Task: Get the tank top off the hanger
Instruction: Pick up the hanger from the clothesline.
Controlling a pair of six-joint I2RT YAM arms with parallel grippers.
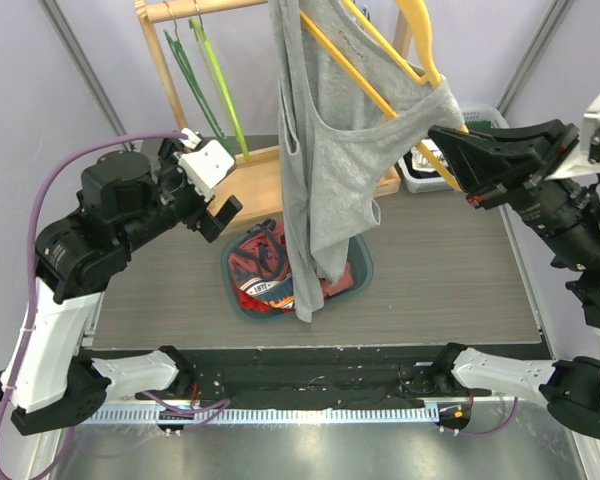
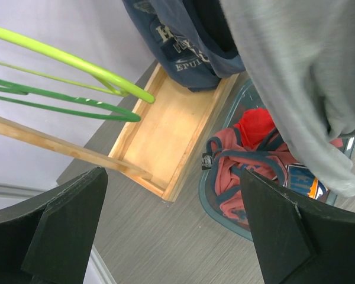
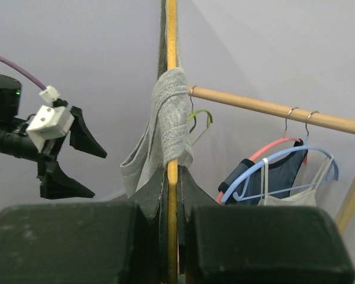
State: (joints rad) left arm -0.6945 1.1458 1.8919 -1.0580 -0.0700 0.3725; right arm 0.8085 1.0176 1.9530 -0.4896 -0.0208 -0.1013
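The grey tank top [image 1: 330, 170] hangs mid-air at the back of the bench [image 1: 450, 280]. It is draped on the yellow hanger [image 1: 417, 30], and its hem trails down over the basket [image 1: 365, 265] of red clothes. The cloth's long axis runs nearly straight down, while the hanger slants from upper left to lower right.

The right claw [image 1: 455, 160] is clamped tight on the low end of that hanger. From its own camera you can see a strap [image 3: 171, 112] bunched over the yellow bar, just above the pinching fingers [image 3: 148, 201].

The left claw [image 1: 218, 215] is spread wide and holds nothing. It floats to the left of the garment, near it but apart, at about the height of the lower body of the cloth. In its wrist view the grey fabric fills the upper right, past its right finger [image 2: 272, 231].

With the right arm busy steadying the hanger, the left looks to me like the one to take the cloth. It would have to travel rightward into the hanging fabric, then draw the strap off the hanger's free end. Green hangers [image 1: 205, 80] on the wooden rail [image 1: 195, 8] sit behind it, out of that path.
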